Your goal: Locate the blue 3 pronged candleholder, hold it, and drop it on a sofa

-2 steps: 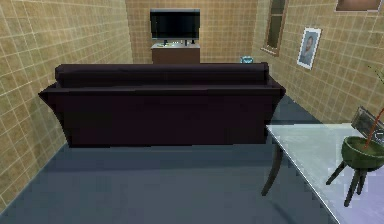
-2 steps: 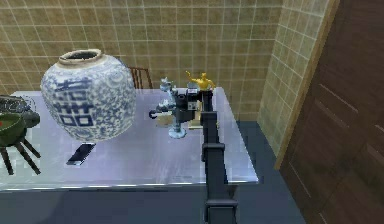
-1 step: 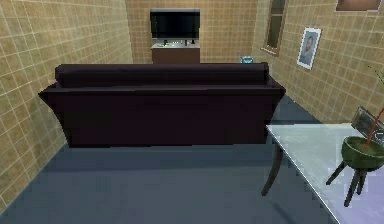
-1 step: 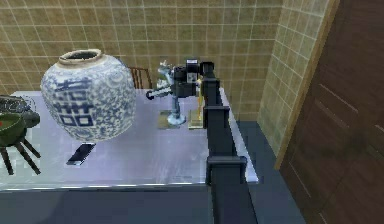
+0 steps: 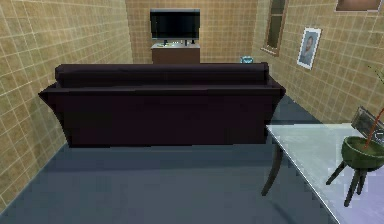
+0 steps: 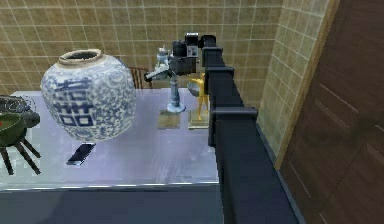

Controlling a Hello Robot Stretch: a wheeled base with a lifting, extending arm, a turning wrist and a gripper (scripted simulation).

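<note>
In the arm side view a pale blue upright piece on a flat base (image 6: 176, 100), which may be the candleholder, stands on the grey table (image 6: 140, 165) near its far edge. The dark arm (image 6: 228, 120) reaches out over the table. At its far end the gripper (image 6: 158, 73) sits at the top of that blue piece. I cannot tell whether the gripper holds anything. The dark sofa (image 5: 160, 100) lies across the middle of the forward view, its back toward me.
A large blue-and-white jar (image 6: 88, 95), a dark phone (image 6: 80, 153), a yellowish flat object (image 6: 200, 120) and a green pot on legs (image 6: 12, 128) share the table. The table corner (image 5: 310, 150) and the pot (image 5: 362, 152) show again at the forward view's right. A wooden door (image 6: 340, 120) stands at the arm side view's right. A television (image 5: 175, 24) stands beyond the sofa.
</note>
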